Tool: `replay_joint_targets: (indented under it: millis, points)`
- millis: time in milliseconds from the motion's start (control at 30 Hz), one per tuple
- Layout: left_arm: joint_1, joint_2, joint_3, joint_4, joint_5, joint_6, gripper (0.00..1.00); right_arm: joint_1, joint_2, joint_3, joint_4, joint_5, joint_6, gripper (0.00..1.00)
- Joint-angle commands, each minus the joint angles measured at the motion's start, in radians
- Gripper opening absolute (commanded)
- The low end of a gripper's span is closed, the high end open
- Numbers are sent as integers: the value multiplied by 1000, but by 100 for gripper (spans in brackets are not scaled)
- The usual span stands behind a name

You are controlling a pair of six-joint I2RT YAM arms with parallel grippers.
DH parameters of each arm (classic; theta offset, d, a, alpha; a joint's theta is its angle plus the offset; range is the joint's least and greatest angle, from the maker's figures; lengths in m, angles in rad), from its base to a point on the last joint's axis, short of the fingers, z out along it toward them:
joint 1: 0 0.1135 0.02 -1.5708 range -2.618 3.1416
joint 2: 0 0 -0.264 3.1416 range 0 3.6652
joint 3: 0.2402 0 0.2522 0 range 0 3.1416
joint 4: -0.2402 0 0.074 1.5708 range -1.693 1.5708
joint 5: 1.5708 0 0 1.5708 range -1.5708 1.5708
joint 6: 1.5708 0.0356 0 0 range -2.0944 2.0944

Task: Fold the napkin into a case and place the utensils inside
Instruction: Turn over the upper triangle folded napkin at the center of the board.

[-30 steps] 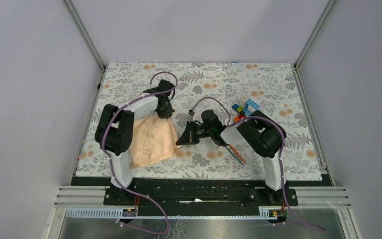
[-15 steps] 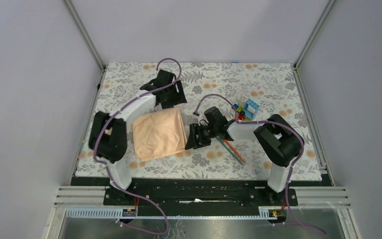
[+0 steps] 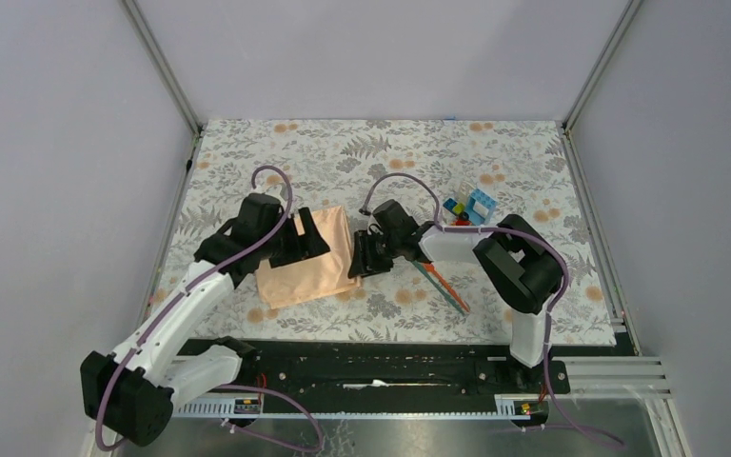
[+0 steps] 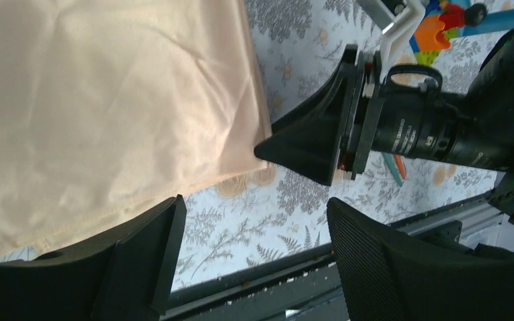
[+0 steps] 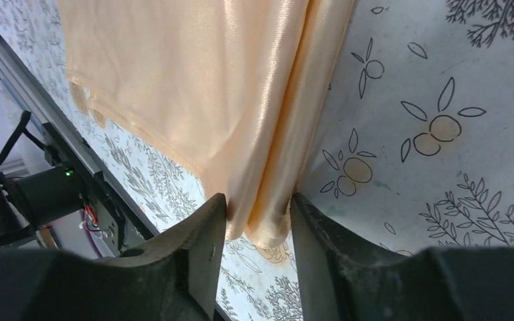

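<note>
Just beside the right gripper (image 3: 362,259) lies the napkin (image 3: 316,271), a peach-orange cloth folded into a rough rectangle on the flowered mat (image 3: 390,152), left of the middle. The gripper's tip meets the cloth's right edge. From the right wrist, a rolled, shiny fold of that edge runs down into the gap between the two fingers (image 5: 197,261). They stand a narrow way apart with the cloth filling the space. Whether they press on it or merely straddle it I cannot tell.

The left gripper (image 3: 303,238) hangs over the napkin's far left part, its jaws wide and nothing between them. From its own wrist, the cloth's near edge passes behind one finger (image 4: 134,261), and the mat shows in the gap.

The utensils (image 3: 444,288), one orange and one teal, lie side by side on the mat to the right of the napkin, apart from it. Their far ends go under the right arm. A cluster of toy blocks (image 3: 468,205) sits beyond that arm.

From above, the left gripper covers the napkin's far left corner. Both wrist views cut the cloth off at the frame, so its full outline shows only from above. How many layers the fold has is hard to make out.
</note>
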Motion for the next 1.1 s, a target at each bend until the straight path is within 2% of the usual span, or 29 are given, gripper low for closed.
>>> replay_joint_targets:
  millis: [0,100,233,333,433,467,500,567,633,700,800,933,1000,1067]
  points:
    - [4,-63,1,-40,5,-11,83,19,29,26,-144,96,-67,43]
    - [4,-49,30,-55,-23,9,83,12,17,51,-252,167,-146,28]
    - [8,12,73,-37,-35,31,84,-30,-7,66,-326,199,-220,15]
    - [34,78,89,4,-26,27,84,-75,4,87,-393,200,-282,9]
    - [132,137,70,80,40,-3,84,-123,-6,87,-441,233,-321,5]
    - [180,151,53,118,84,-17,83,-134,-14,91,-462,258,-329,6]
    - [226,172,38,161,129,-32,81,-140,-28,93,-481,291,-336,12]
    - [300,203,19,214,184,-58,75,-141,-57,109,-508,334,-345,37]
    - [341,245,10,262,202,-80,74,-133,-80,153,-506,321,-342,59]
    - [360,301,9,314,245,-103,72,-116,-80,222,-491,344,-335,69]
    - [365,391,18,377,282,-138,64,-107,-19,360,-446,327,-308,73]
    - [380,457,23,403,220,-146,54,-109,120,508,-246,122,-180,74]
    - [398,484,25,406,187,-140,48,-108,211,562,-130,17,-89,67]
    - [415,521,31,407,198,-139,41,-109,297,664,-99,-55,-30,55]
